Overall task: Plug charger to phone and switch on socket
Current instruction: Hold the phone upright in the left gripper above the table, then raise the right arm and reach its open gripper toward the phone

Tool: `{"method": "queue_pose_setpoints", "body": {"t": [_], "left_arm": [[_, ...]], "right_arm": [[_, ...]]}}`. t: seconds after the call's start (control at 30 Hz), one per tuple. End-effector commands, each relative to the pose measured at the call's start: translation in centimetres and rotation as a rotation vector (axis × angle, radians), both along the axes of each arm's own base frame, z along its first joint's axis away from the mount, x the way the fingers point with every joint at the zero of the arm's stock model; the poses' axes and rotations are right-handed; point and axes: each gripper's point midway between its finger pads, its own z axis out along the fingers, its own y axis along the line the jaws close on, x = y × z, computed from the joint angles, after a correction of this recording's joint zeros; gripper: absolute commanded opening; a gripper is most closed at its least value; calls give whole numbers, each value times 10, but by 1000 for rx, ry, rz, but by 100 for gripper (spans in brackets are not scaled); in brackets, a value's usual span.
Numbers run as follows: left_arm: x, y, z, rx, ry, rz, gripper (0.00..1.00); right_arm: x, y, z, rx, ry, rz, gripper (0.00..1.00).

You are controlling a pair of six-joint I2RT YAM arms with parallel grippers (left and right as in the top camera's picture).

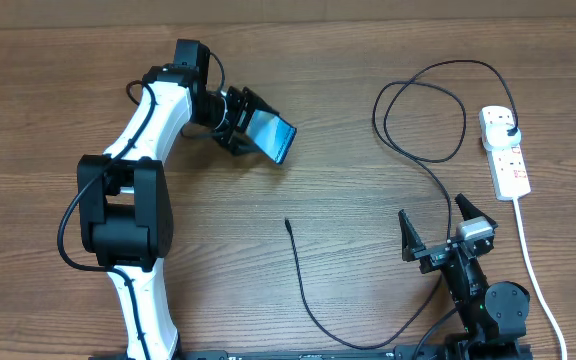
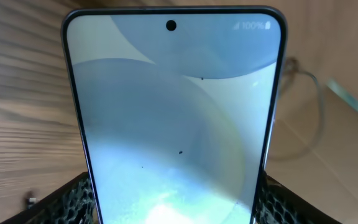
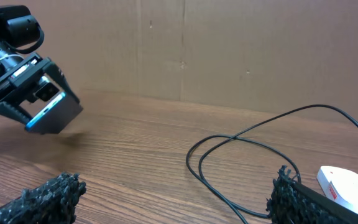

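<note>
Pale blue and lit, the phone (image 1: pixel 276 137) shows you a dark rim, a punch-hole camera near its top edge and a small white battery mark in one corner. The left claw (image 1: pixel 258 125) is clamped on its two long sides and holds it tilted, lifted off the wooden table (image 1: pixel 348 60), in the upper middle of the overhead view. The left arm (image 1: pixel 153 110) rises from the near edge and bends right at the wrist toward the phone. The charger (image 1: pixel 301 285) lies on the table with its loose tip well apart from the phone. Its plug sits in the socket (image 1: pixel 508 165) at the far right. The right claw (image 1: pixel 435 225) stands wide apart, gripping nothing, near the front edge with its fingers pointing up-table.
</note>
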Motion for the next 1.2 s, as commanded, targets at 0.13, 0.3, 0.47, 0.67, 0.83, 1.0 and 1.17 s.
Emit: {"method": "queue_pose_setpoints", "body": {"t": [0.13,0.3,0.47,0.67,0.83,1.0,1.17], "left_arm": [[0,12,-10,135,-9,-6,4],[-2,12,-10,136,-1,-6,5],[-4,12,-10,136,12,-4,4],[-7,12,-11,139,26,-8,4],[-8,12,-11,140,19,-17,4],[-7,12,-11,140,18,-17,4],[-7,13,-11,145,18,-17,4]], "right_arm": [[0,1,-1,7,-5,4,100],[1,-2,-1,6,-5,-15,100],[1,-3,-1,1,-7,-21,100],[1,-3,0,-1,-13,-22,100],[0,-1,4,4,-26,-9,100],[-5,11,11,6,-35,66,100],[-10,11,29,1,-42,71,100]]}}
